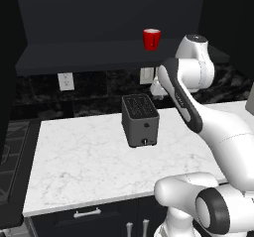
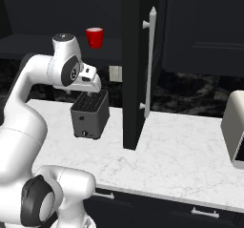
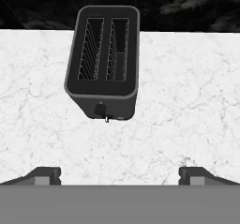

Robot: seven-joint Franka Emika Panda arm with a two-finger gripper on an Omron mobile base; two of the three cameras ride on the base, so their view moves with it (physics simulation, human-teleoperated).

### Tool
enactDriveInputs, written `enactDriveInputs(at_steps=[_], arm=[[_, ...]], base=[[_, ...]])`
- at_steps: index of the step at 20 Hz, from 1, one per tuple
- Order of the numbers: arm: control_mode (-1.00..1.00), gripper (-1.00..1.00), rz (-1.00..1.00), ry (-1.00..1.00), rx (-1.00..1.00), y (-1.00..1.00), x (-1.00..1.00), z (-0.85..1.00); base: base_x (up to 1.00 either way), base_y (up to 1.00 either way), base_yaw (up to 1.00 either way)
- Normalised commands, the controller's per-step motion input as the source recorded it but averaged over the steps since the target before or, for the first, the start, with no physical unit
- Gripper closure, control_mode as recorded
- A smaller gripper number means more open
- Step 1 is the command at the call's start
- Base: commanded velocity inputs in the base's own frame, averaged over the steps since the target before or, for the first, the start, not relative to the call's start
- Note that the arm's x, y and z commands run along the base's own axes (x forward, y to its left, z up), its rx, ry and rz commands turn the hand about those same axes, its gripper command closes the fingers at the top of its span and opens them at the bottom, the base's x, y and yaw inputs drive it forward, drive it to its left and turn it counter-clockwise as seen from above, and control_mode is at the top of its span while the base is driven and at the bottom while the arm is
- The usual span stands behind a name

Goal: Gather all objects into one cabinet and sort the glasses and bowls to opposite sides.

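A glossy red mug (image 1: 152, 38) (image 2: 94, 37) stands upright on the dark shelf (image 1: 89, 50) of the black wall cabinet. The cabinet's tall door (image 2: 133, 69) stands open, edge-on, with its pale bar handle (image 2: 150, 60) facing right. My gripper (image 2: 96, 90) (image 3: 120, 175) hangs open above the counter, pointing down, well below the mug and a little to its right. Its two fingertips (image 3: 47, 174) sit far apart with nothing between them. The bowls are out of view.
A dark two-slot toaster (image 1: 140, 120) (image 3: 104, 61) stands on the white marble counter (image 1: 79, 161) just beyond the gripper. A pale appliance (image 2: 234, 127) sits at the counter's right end. A stove (image 1: 10, 156) borders the left. The open door juts out over the counter.
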Motion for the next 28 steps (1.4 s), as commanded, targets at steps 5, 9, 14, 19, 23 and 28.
enactDriveInputs(at_steps=[5, 9, 14, 19, 23, 28], arm=[[-1.00, -1.00, -0.01, -0.22, 0.00, -0.07, 0.00, 0.65], [-1.00, -1.00, -0.03, -0.24, 0.00, -0.05, 0.00, 0.86], [-1.00, -1.00, -0.05, -0.27, 0.00, 0.00, 0.04, 0.80], [-1.00, -1.00, -0.05, -0.23, 0.00, 0.00, 0.16, 0.41], [-1.00, -1.00, -0.03, -0.08, 0.00, 0.00, 0.34, 0.04], [-1.00, -1.00, 0.00, 0.00, 0.00, 0.01, 0.48, 0.00]], base=[[0.00, 0.00, 0.00], [0.00, 0.00, 0.00], [0.00, 0.00, 0.00], [0.00, 0.00, 0.00], [0.00, 0.00, 0.00], [0.00, 0.00, 0.00]])
